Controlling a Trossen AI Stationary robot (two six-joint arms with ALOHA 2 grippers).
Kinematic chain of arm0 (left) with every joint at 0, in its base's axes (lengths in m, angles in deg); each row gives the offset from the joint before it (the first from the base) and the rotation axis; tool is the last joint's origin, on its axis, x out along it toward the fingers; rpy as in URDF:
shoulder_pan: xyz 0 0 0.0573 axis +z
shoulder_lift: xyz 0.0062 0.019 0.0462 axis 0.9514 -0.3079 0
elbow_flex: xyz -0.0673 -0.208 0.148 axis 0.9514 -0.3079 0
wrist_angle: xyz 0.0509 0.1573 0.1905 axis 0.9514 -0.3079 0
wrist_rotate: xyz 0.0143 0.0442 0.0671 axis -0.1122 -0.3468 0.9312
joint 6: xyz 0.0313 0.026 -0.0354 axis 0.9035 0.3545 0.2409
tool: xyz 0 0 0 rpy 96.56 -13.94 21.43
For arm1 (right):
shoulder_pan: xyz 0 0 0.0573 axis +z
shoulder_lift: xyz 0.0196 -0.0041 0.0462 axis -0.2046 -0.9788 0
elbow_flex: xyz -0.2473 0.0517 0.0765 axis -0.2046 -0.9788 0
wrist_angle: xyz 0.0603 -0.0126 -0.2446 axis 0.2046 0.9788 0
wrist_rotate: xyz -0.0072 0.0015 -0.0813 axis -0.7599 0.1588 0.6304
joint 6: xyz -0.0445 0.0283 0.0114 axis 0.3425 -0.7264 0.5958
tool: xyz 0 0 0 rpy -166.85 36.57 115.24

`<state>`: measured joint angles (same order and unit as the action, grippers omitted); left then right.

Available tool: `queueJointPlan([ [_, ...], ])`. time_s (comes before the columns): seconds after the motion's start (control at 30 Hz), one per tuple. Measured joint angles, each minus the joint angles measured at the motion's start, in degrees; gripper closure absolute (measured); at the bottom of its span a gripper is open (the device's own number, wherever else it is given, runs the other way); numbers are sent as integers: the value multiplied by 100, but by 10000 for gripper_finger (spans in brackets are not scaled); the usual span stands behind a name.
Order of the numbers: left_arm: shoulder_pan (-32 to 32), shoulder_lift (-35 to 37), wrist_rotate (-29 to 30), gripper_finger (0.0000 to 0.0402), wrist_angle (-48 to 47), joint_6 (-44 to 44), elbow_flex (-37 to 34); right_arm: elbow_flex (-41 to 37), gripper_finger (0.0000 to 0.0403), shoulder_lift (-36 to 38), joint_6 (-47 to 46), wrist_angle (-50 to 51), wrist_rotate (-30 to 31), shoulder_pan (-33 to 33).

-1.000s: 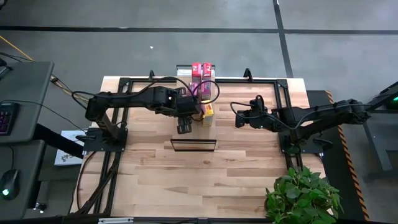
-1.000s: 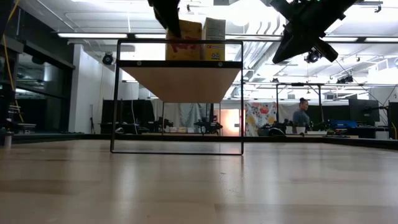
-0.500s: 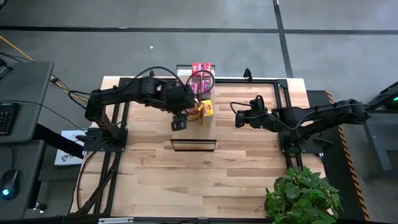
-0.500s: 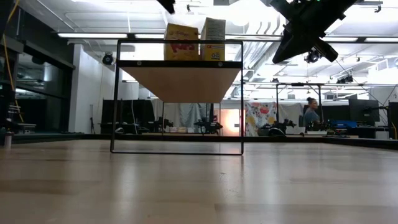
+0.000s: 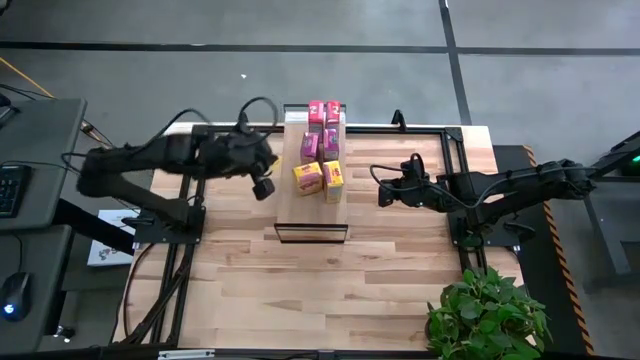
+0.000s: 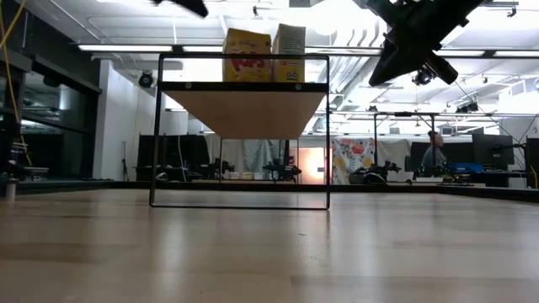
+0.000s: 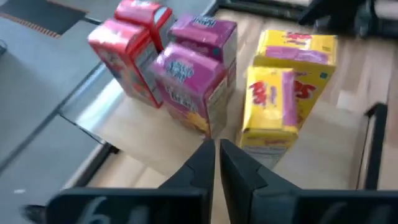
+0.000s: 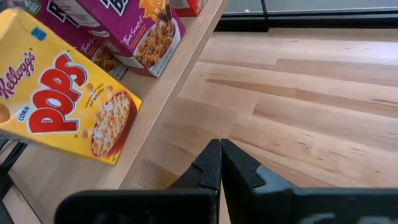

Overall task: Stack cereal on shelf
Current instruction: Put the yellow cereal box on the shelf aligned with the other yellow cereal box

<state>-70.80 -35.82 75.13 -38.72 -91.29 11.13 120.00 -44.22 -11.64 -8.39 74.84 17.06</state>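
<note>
The shelf [image 5: 313, 205] stands mid-table, its wood-grain top [image 7: 155, 140] carrying several upright cereal boxes. Two red ones [image 5: 324, 110] are at the far end, two magenta ones [image 5: 320, 142] in the middle, and two yellow ones [image 5: 320, 179] nearest; each rests on its base. In the left wrist view they show as red [image 7: 124, 50], magenta [image 7: 189, 87] and yellow [image 7: 273, 109]. My left gripper [image 5: 264, 187] hangs shut to the left of the shelf, touching nothing. My right gripper [image 5: 384, 190] hangs shut to the right of the shelf, also clear.
A dark metal frame [image 5: 455, 160] runs around the table's far half. A potted plant [image 5: 485, 315] stands at the near right corner. Bare planks [image 5: 320, 290] lie in front of the shelf. A person [image 6: 434, 156] is far off in the room behind.
My left gripper has come away from the near-left yellow box and drawn back toward the table's left edge, rising a little. That yellow box stays upright on the shelf top. My right arm has kept still.
</note>
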Motion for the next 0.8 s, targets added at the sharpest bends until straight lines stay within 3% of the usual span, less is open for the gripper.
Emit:
queueJointPlan([
  [0.17,106,726,143,399,2168,-523,-2069,0,403,0,-7,-2,9,0],
  [0.3,300,726,-183,401,3570,-645,-3021,0,403,0,-9,-2,3,0],
  [0.5,502,458,-196,401,4328,-834,-3331,0,403,0,-141,-4,20,-1],
  [0.67,491,246,-608,401,4488,-1240,-3333,0,402,0,-142,-4,41,-2],
  [0.8,293,192,-599,401,4335,-1732,-3333,0,402,0,-142,-4,41,0],
])
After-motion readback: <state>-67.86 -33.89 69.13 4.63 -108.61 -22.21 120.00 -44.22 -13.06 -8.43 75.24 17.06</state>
